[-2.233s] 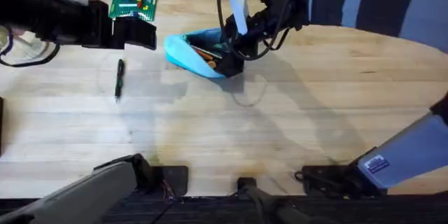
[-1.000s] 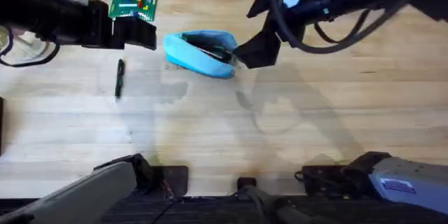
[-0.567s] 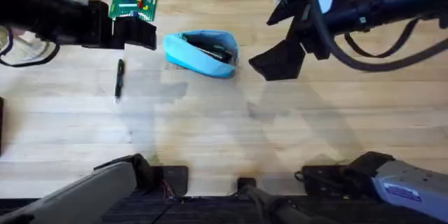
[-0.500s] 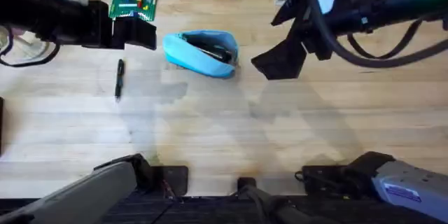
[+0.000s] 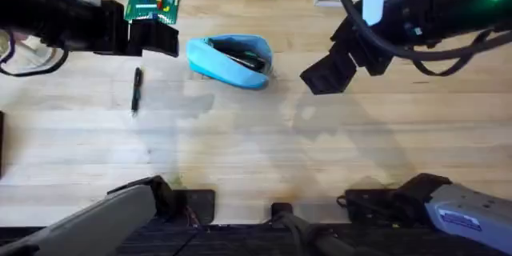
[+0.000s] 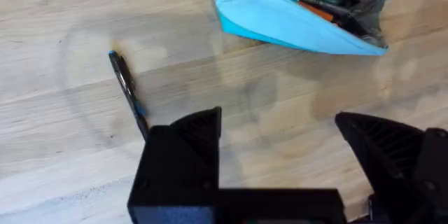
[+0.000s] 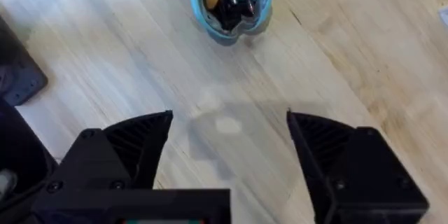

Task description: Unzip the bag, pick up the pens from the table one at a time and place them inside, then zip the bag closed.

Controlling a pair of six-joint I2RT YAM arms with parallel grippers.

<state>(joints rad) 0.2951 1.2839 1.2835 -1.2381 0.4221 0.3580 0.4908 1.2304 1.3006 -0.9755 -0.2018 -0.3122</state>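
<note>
Grippers hanging wide open and empty, bag [image 5: 230,61] lying unzipped.
Right gripper [image 5: 324,74] is hovering beside the bag; one pen [image 5: 136,90] is lying just under the left gripper [image 5: 160,40] on the table [image 5: 256,152].

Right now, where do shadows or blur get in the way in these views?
Overhead: soft grey arm shadows lie on the table below the bag and beside the pen; the right arm's edges look smeared. Left wrist: pen and bag look sharp. Right wrist: a faint shadow sits between bag and fingers.
</note>
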